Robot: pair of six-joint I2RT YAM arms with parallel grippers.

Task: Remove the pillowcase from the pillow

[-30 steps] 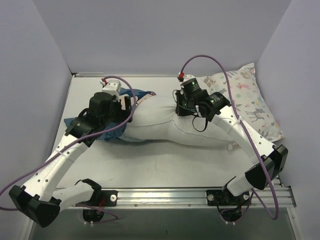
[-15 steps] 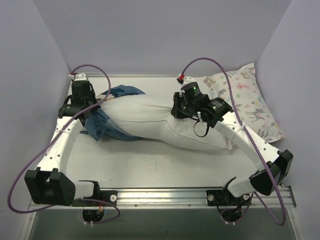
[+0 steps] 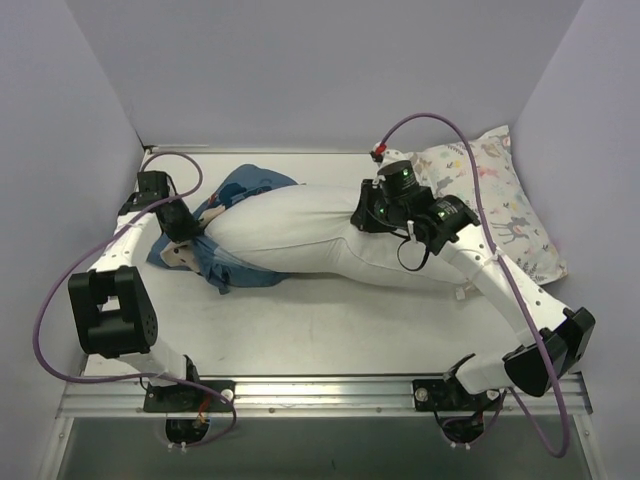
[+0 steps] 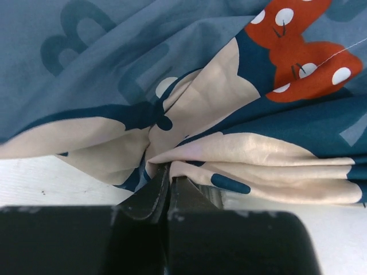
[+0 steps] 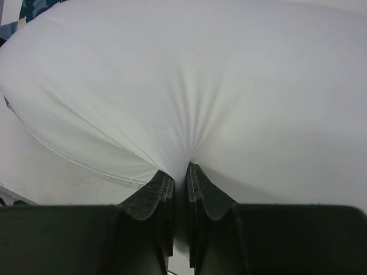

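The pillowcase (image 4: 172,69) is pinched at the left gripper (image 4: 167,172) tips for pulling — the pillow (image 5: 200,86) is clamped in the right gripper (image 5: 179,172), presumably as anchor.

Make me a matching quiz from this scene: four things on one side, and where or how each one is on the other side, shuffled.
Column one:
1 pillowcase
2 plain white pillow
3 deer-print pillow
4 left gripper

Column two:
A far right of the table
B shut on the pillowcase
C bunched at the plain white pillow's left end
D pinched by the right gripper

Pairs: 1-C, 2-D, 3-A, 4-B
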